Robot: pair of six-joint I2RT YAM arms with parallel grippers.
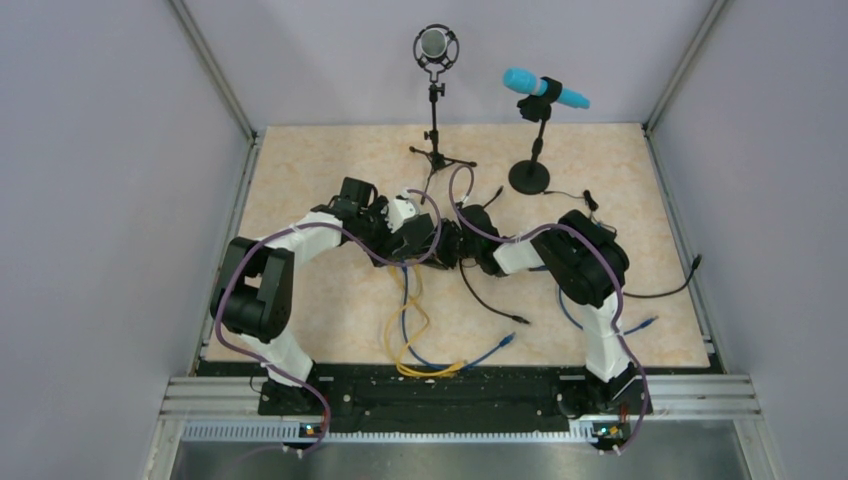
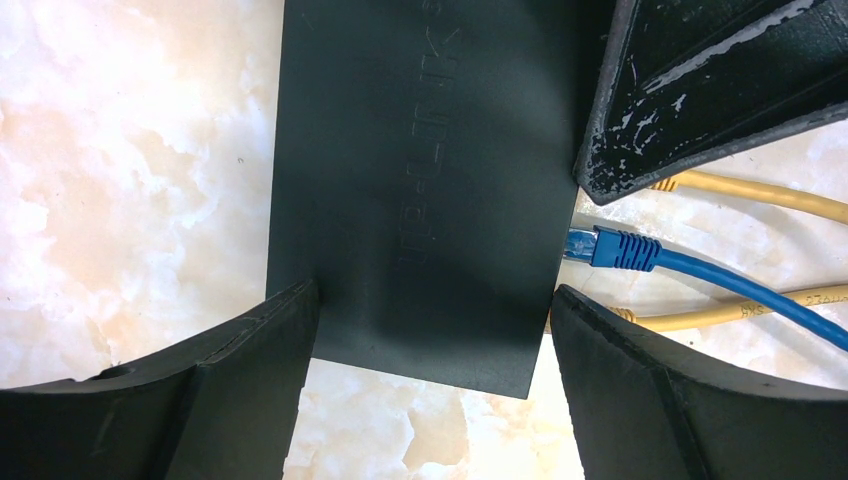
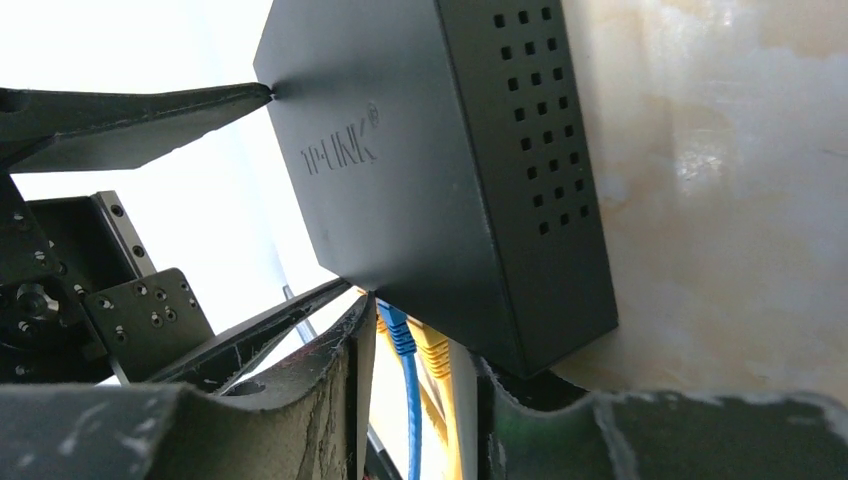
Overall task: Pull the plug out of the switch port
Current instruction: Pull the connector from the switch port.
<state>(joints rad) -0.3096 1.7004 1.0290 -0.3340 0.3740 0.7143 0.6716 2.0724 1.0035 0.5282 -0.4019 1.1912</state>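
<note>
Beige marbling covers the bench (image 1: 330, 330), smooth and faintly glossy. Close to its near edge a yellow cable (image 1: 408, 345) lies in a loose loop. A blue cable (image 1: 478, 357) curls beside it, and a thin black lead (image 1: 492, 302) trails toward the near right corner. Both coloured cables run up to the centre of the bench, where the two arms meet over the switch box (image 2: 420, 180). It is a flat matt-black rectangle with a raised brand name on its lid and rows of small square vent holes down one short side. From above, the arms almost hide it.

The left tool (image 2: 435, 300) is clamped across the box's width, one scuffed black finger (image 2: 250, 370) against each long edge. On the edge facing the near side, the blue plug (image 2: 612, 248), ribbed at its boot, sits in the switch port (image 2: 568, 245), with a yellow plug (image 2: 622, 315) just below it. The right tool (image 3: 425, 335) stands partly open at that edge, its chipped fingers at a yellow plug beside the blue one, with a sliver of gap beside the yellow one. Room is tight: the blue plug lies between a finger of each tool.

Wide strips of bare marbling lie toward the left and right edges. Near the far edge a black tripod stand (image 1: 438, 150) carries a round grey microphone (image 1: 436, 45), and a round-based stand (image 1: 529, 178) carries a turquoise microphone (image 1: 545, 88).
</note>
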